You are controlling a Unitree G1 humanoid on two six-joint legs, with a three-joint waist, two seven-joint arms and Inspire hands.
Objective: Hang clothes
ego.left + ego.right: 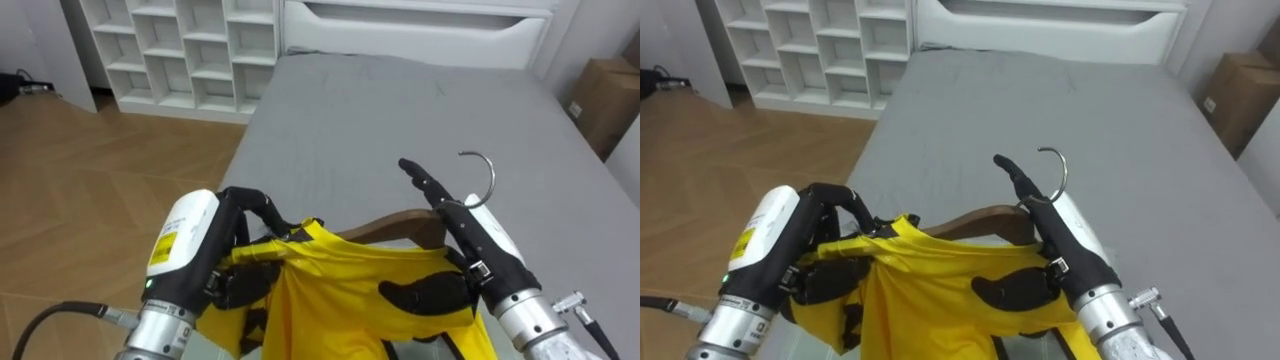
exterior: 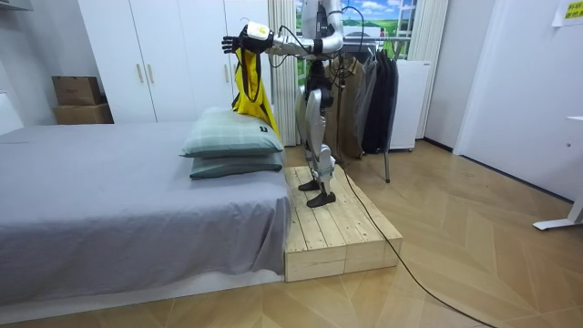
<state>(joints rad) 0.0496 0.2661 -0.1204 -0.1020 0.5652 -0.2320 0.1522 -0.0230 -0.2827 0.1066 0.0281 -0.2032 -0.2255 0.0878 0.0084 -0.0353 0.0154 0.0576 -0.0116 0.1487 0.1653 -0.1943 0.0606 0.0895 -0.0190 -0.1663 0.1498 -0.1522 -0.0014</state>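
While the left hand (image 1: 243, 283) curls its fingers over one shoulder of the yellow garment (image 1: 340, 290), the right hand (image 1: 478, 238) is open against the wooden hanger (image 1: 395, 228). Its thumb is pressed into the cloth from below and one finger lies straight along the neck, toward the metal hook (image 1: 492, 178). The garment is stretched between the two hands and held in the air above the near edge of the bed (image 1: 400, 110), touching nothing below it.

In the room view the robot stands upright on a low wooden platform (image 2: 337, 232) at the bed's corner, beside the stacked pillows (image 2: 232, 137). Both arms are raised and the cloth hangs down from them. A clothes rack (image 2: 369, 87) of dark garments stands behind it.

The step in hand looks like fitting the garment onto the hanger. A stretch of bare wood shows between the hands, above the yellow fabric, so the left shoulder seems not yet seated over that arm. I cannot tell how well the right side sits, as the hand covers it.

The next move, as I judge it, calls for the left hand to draw its shoulder up and over the free end of the hanger. Meanwhile the right hand should hold the hanger level so nothing slides off. Only then does it make sense to turn toward the rack and bring the hook to the rail.
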